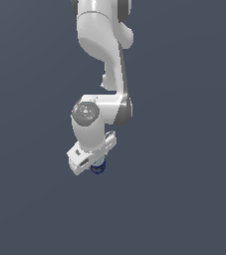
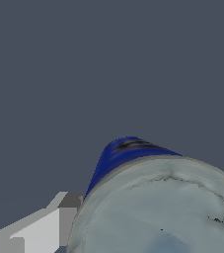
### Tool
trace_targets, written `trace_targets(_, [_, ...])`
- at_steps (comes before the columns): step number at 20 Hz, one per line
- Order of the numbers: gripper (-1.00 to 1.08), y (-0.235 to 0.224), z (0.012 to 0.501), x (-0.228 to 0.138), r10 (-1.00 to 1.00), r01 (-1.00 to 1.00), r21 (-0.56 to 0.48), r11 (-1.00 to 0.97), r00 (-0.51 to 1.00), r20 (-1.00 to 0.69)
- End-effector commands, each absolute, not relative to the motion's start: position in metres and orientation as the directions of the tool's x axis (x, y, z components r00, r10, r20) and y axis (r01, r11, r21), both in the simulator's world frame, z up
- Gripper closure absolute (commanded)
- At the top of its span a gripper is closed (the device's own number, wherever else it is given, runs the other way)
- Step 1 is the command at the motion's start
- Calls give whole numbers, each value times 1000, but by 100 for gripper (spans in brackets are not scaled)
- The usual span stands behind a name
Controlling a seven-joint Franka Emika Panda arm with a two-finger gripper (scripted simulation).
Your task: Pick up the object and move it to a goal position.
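Under the white arm, between the fingers of the gripper: a small can, pale top close to the wrist camera, blue body beyond, seemingly clamped, though finger contact not clearly shown. Probably the carry step, with no goal marker visible over the plain grey floor. Next: steady travel to the goal, grip kept firm, no tilt.

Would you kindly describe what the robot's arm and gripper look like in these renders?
The arm is glossy white with rounded, tubular links and dark grey bands at its joints. A round grey cap closes one end of the wrist joint. The gripper is a boxy white block, with a pale finger. No cables show.
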State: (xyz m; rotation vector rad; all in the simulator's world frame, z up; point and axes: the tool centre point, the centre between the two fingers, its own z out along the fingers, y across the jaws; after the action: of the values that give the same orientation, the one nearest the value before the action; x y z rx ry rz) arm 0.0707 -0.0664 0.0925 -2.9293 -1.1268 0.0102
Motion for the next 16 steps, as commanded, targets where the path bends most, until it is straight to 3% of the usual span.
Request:
trace_targets(1, [108, -66, 107, 66, 670, 670, -1, -742, 742, -1])
trace_targets(16, [108, -55, 225, 6, 670, 670, 1, -742, 742, -2])
